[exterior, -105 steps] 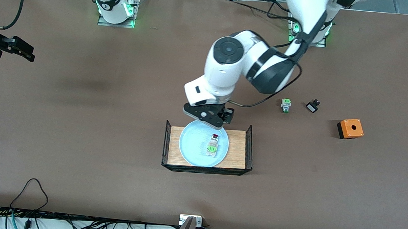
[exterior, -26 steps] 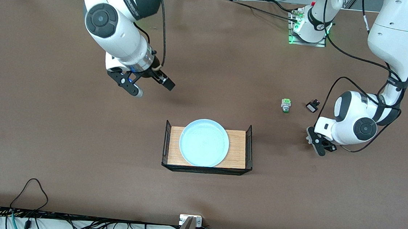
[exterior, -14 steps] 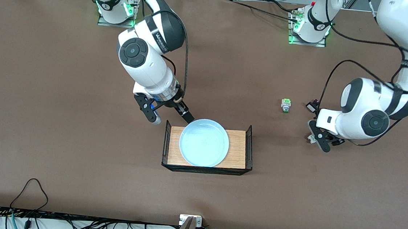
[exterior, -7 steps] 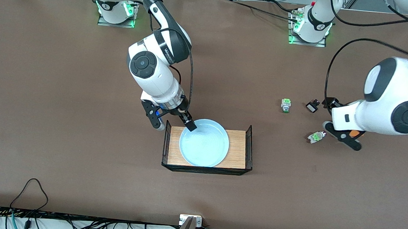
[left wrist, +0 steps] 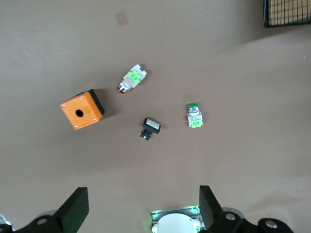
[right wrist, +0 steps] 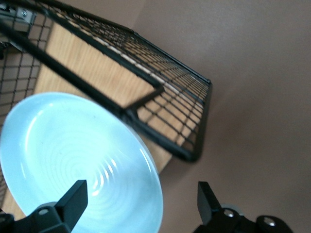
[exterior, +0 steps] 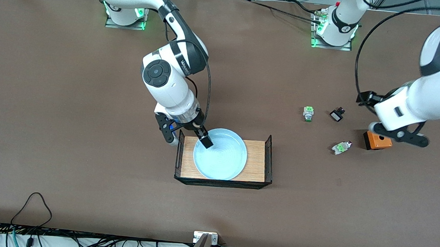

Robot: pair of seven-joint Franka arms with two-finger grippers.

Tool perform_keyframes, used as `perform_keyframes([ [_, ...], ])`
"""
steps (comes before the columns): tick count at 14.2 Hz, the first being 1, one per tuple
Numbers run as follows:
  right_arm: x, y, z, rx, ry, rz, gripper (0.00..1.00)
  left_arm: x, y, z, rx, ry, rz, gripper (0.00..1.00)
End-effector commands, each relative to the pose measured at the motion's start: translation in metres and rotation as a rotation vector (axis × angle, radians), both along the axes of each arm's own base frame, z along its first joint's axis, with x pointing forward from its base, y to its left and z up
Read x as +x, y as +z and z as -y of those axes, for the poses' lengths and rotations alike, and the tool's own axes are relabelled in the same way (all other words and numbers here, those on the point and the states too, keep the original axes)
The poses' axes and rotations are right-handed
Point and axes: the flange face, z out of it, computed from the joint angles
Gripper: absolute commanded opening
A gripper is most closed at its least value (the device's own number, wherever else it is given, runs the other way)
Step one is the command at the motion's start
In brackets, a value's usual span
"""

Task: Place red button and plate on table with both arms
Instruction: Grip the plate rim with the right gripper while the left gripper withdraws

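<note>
- Round pale-blue plate with shallow raised rim [exterior: 220, 154]: seated in light wooden tray with black mesh ends [exterior: 258, 164], not yet on large matte brown tabletop [exterior: 86, 128].
- Right gripper [exterior: 187, 134]: fingers spread, empty, straddling the plate rim at the edge toward the right arm's end of the tray; one finger [exterior: 205, 139] over the plate's inside, the other outside the mesh end. Rim between the fingers; closing judged the next step.
- Tiny push-button part, dark red cap, silvery-white body, green block [exterior: 341, 147]: lying on its side on the tabletop, beside orange box [exterior: 377, 140].
- Left gripper [exterior: 399, 134]: fingers spread, empty, over the orange box, raised clear of the button.
</note>
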Motion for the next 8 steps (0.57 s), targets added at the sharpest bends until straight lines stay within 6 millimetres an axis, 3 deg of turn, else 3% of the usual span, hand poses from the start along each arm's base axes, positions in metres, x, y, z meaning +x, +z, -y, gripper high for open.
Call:
perform_keyframes([
  [1,0.006,-0.001,-0.003,0.009,-0.024,0.019,1.00,-0.051,0.031,-0.046,-0.104,0.147,0.071,1.00],
  [2,0.005,-0.002,-0.004,0.009,-0.023,0.017,1.00,-0.058,0.039,-0.066,-0.127,0.186,0.135,1.00],
  [4,0.000,-0.004,-0.010,0.008,-0.015,0.014,1.00,-0.063,0.051,-0.070,-0.121,0.184,0.275,1.00],
  [5,-0.004,-0.005,-0.016,0.008,-0.006,0.012,0.99,-0.068,0.047,-0.072,-0.111,0.181,0.299,1.00],
  [8,-0.007,-0.011,-0.016,0.000,-0.001,0.003,0.96,-0.071,0.045,-0.072,-0.106,0.183,0.280,1.00],
])
